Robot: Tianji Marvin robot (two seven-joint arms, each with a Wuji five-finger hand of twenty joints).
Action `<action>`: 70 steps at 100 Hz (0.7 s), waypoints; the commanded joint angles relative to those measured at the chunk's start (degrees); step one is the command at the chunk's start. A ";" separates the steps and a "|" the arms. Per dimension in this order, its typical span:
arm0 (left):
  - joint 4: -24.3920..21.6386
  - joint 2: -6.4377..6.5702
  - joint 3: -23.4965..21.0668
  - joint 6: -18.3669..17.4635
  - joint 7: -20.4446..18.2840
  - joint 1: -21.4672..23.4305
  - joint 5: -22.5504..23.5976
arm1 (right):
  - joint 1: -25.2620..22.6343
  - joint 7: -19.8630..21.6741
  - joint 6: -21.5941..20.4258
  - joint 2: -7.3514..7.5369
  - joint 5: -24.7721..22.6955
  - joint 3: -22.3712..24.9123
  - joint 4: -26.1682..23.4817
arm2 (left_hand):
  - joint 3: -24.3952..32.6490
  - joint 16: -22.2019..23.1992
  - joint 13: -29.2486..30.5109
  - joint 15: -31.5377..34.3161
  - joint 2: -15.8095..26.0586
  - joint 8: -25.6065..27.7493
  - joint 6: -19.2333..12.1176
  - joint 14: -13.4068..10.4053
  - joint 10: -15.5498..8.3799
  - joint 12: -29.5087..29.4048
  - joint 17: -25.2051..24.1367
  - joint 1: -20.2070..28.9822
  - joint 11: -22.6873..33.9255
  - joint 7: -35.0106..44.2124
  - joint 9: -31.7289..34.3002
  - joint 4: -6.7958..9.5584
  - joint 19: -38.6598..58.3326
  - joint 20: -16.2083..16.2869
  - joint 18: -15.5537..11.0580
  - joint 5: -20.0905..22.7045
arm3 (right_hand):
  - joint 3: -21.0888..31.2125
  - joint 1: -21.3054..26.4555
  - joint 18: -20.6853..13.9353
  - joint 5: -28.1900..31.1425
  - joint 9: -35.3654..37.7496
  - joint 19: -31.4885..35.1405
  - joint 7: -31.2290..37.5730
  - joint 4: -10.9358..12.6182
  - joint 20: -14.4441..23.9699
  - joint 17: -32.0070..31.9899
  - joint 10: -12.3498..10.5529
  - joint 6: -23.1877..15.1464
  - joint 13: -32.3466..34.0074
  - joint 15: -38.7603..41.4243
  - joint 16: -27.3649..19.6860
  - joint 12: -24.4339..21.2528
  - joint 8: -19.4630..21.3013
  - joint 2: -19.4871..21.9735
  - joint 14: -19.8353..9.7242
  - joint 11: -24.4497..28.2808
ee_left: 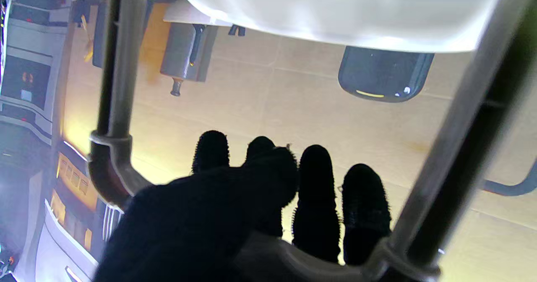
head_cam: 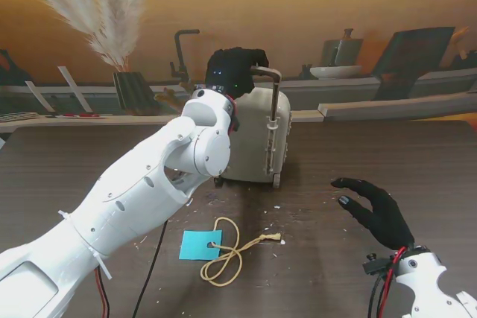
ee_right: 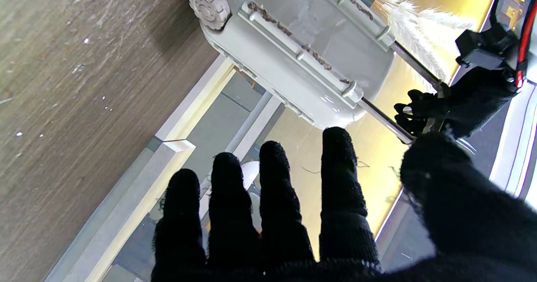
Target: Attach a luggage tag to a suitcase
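A small cream suitcase (head_cam: pixel 257 135) stands upright at the far middle of the table, its metal pull handle (head_cam: pixel 270 74) extended. My left hand (head_cam: pixel 235 68), in a black glove, is partly open at the top bar of that handle. The left wrist view shows my left hand (ee_left: pixel 260 198) curled over the bar between the two handle rods (ee_left: pixel 119 63). A blue luggage tag (head_cam: pixel 200 244) with a tan loop cord (head_cam: pixel 231 255) lies flat on the table nearer to me. My right hand (head_cam: pixel 376 210) hovers open at the right, apart from both; its spread fingers (ee_right: pixel 268 215) face the suitcase (ee_right: pixel 302 59).
The dark wood table (head_cam: pixel 417 154) carries small white specks and scratches. A low ledge (head_cam: pixel 387 109) runs along its far edge, with pampas grass (head_cam: pixel 97 13) and kitchen props behind. A black cable (head_cam: pixel 153 266) trails beside my left arm.
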 commanded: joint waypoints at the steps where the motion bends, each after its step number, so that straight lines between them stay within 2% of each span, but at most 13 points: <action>1: -2.36 0.58 0.02 0.87 -1.73 0.84 1.28 | -0.27 0.75 -0.05 0.01 0.19 0.06 -0.46 | -0.51 2.74 -3.34 -1.50 0.87 -1.41 -2.85 -0.86 0.34 1.29 -2.00 -0.66 -1.62 -2.19 -3.05 1.73 -1.25 1.30 -4.11 -2.75 | -0.43 1.19 -2.42 1.08 1.48 0.37 0.55 -0.41 -0.69 -0.22 0.17 0.19 0.39 0.09 -0.24 -0.19 -0.97 1.05 -0.29 -0.11; 10: -5.33 1.65 -0.17 2.12 -4.45 1.84 3.25 | -0.23 0.87 0.19 0.03 0.38 -0.04 -0.48 | -1.55 2.30 -7.42 -1.44 2.97 -2.83 -2.47 -1.69 0.53 0.14 -4.28 -3.88 -2.25 -5.29 -6.77 4.42 -3.69 3.37 -5.81 -5.00 | -0.46 1.37 -2.43 1.11 1.50 0.38 0.56 -0.42 -0.75 -0.25 0.12 0.20 0.35 0.07 -0.25 -0.17 -0.97 1.10 -0.16 -0.08; 17: -7.38 2.42 -0.38 2.88 -6.50 2.49 4.54 | -0.24 0.90 0.25 0.03 0.47 -0.15 -0.54 | -3.73 0.97 -11.04 -0.85 5.20 -4.06 -2.03 -2.55 0.82 -1.99 -6.10 -6.67 -2.30 -8.05 -10.12 8.11 -7.19 9.44 -7.03 -6.59 | -0.48 1.51 -2.42 1.07 1.50 0.40 0.55 -0.43 -0.79 -0.23 0.06 0.21 0.41 0.09 -0.24 -0.15 -0.98 1.17 -0.17 -0.04; 23: -8.91 2.99 -0.54 3.66 -8.15 2.86 5.63 | -0.28 0.94 0.24 0.05 0.44 -0.22 -0.58 | -5.13 -0.39 -13.19 -0.74 6.67 -4.83 -1.68 -3.16 0.96 -3.84 -7.47 -8.49 -2.27 -9.76 -12.19 10.25 -8.56 10.12 -7.11 -7.43 | -0.48 1.64 -2.43 1.17 1.52 0.44 0.60 -0.43 -0.83 -0.20 0.14 0.26 0.43 0.10 -0.24 -0.14 -0.97 1.21 -0.22 -0.01; 25: -9.40 3.19 -0.59 3.91 -8.76 2.96 6.01 | -0.29 0.95 0.24 0.05 0.43 -0.24 -0.60 | -6.85 -3.54 -14.72 -0.15 7.97 -5.25 -1.43 -3.64 1.04 -6.21 -8.53 -9.49 -1.78 -10.72 -13.83 12.30 -9.61 10.20 -7.04 -7.96 | -0.49 1.67 -2.46 1.12 1.56 0.43 0.58 -0.44 -0.84 -0.22 0.10 0.25 0.39 0.08 -0.25 -0.13 -0.97 1.21 -0.16 0.01; 29: -10.28 3.59 -0.71 4.29 -9.96 3.10 6.80 | -0.33 0.98 0.26 0.06 0.44 -0.28 -0.64 | -9.77 -5.85 -16.21 -0.52 10.03 -5.97 -1.00 -3.70 1.04 -10.52 -9.80 -11.52 -2.41 -12.34 -15.62 14.17 -11.31 9.77 -6.61 -8.79 | -0.50 1.73 -2.48 1.09 1.50 0.46 0.57 -0.44 -0.87 -0.20 0.14 0.25 0.38 0.08 -0.25 -0.14 -0.98 1.19 -0.15 -0.01; 31: -10.71 3.79 -0.79 4.45 -10.56 3.17 7.13 | -0.36 0.98 0.26 0.06 0.44 -0.30 -0.66 | -13.34 -6.51 -16.91 -1.51 11.56 -6.53 -0.67 -3.60 1.04 -16.78 -10.63 -13.00 -2.49 -13.63 -16.97 15.70 -12.78 9.35 -6.18 -9.42 | -0.46 1.84 -2.47 1.10 1.53 0.47 0.58 -0.43 -0.88 -0.20 0.19 0.28 0.40 0.09 -0.25 -0.14 -0.98 1.17 -0.19 0.01; 39: -12.07 4.43 -1.14 4.74 -12.49 3.44 8.21 | -0.45 0.94 0.27 0.06 0.40 -0.36 -0.73 | -21.71 -8.85 -19.01 -5.98 11.99 -8.24 0.37 -3.03 1.24 -22.08 -13.45 -16.19 -5.96 -17.29 -19.34 14.81 -18.41 8.25 -4.39 -11.05 | -0.39 2.08 -2.48 1.07 1.51 0.50 0.58 -0.43 -0.93 -0.20 0.18 0.22 0.46 0.12 -0.25 -0.13 -0.99 1.12 -0.12 0.02; 41: -12.34 4.58 -1.22 4.77 -12.87 3.49 8.61 | -0.48 0.94 0.27 0.06 0.39 -0.37 -0.76 | -24.85 -9.87 -19.73 -7.99 11.22 -9.14 1.08 -2.81 1.30 -23.55 -14.19 -16.91 -7.42 -19.09 -20.17 13.87 -20.95 8.12 -3.69 -11.67 | -0.36 2.16 -2.50 1.08 1.50 0.50 0.59 -0.42 -0.94 -0.19 0.21 0.22 0.45 0.11 -0.25 -0.13 -0.98 1.17 -0.10 0.02; 50: -13.71 5.28 -1.47 5.03 -15.22 3.57 10.34 | -0.57 0.86 0.31 0.05 0.29 -0.39 -0.84 | -30.27 -13.56 -22.48 -14.74 9.13 -12.21 2.88 -2.50 1.92 -27.64 -16.80 -17.58 -12.03 -24.70 -23.83 11.67 -30.73 6.96 -1.50 -13.78 | -0.09 2.76 -2.61 0.95 1.53 0.54 0.56 -0.40 -1.01 -0.15 0.13 0.18 0.48 0.13 -0.26 -0.12 -1.00 0.95 -0.17 0.06; 53: -14.14 5.51 -1.59 4.98 -16.02 3.57 10.81 | -0.59 0.81 0.32 0.04 0.27 -0.39 -0.88 | -30.85 -14.44 -23.07 -16.24 8.63 -12.94 3.42 -2.43 1.89 -28.61 -17.28 -17.75 -13.01 -25.90 -24.58 11.33 -33.02 6.76 -1.19 -14.15 | 0.04 3.05 -2.63 0.89 1.57 0.54 0.55 -0.40 -1.03 -0.15 0.14 0.20 0.51 0.14 -0.26 -0.11 -1.01 0.91 -0.18 0.10; 60: -15.12 6.01 -1.89 4.69 -18.04 3.50 11.46 | -0.65 0.55 0.42 -0.03 0.29 -0.43 -0.96 | -32.56 -21.01 -25.76 -25.61 6.20 -16.08 5.06 -2.85 1.66 -33.68 -19.61 -18.73 -18.01 -31.00 -28.61 9.64 -47.18 3.12 1.40 -16.24 | 0.41 3.88 -2.80 0.96 1.62 0.55 0.62 -0.45 -1.11 -0.09 0.14 0.30 0.62 0.19 -0.26 -0.08 -0.99 0.68 -0.12 0.19; 70: -16.93 6.95 -2.02 4.86 -22.53 2.91 12.40 | -0.90 0.35 0.76 -0.10 0.46 -0.35 -1.46 | -32.01 -25.76 -28.37 -32.88 4.06 -18.49 6.46 -3.20 1.61 -37.07 -20.48 -19.49 -21.58 -35.10 -32.38 8.42 -61.19 0.10 2.50 -18.31 | 0.83 4.68 -2.83 0.87 1.77 0.60 0.64 -0.62 -1.22 -0.02 0.33 0.47 0.76 0.25 -0.28 -0.06 -1.00 0.45 -0.09 0.34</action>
